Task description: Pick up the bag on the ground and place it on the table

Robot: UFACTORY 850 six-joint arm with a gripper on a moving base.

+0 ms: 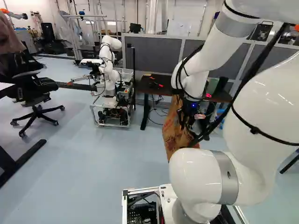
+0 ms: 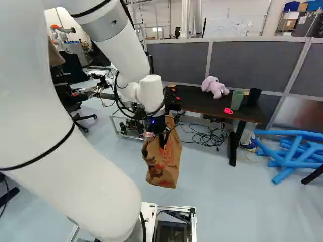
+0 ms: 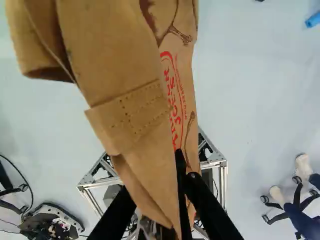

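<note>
1. The landmark is the long, dark-topped table with black legs [image 2: 196,104].
2. The large brown paper-like bag with red print [image 2: 169,164] is on the arm's side of the table, below tabletop level; I cannot tell whether its bottom touches the floor.
3. The black two-finger gripper [image 2: 162,143] has its fingers clenched on the bag, brown material pinched between them.
4. On the table are a pale pink plush toy [image 2: 215,87], a green cylindrical cup [image 2: 236,100] and a black cup [image 2: 254,96].
5. Right of the table in the right base view, blue foam tubes [image 2: 295,156] lie piled on the floor.
6. Left of the table in the left base view stands another white robot arm [image 1: 108,70].
</note>
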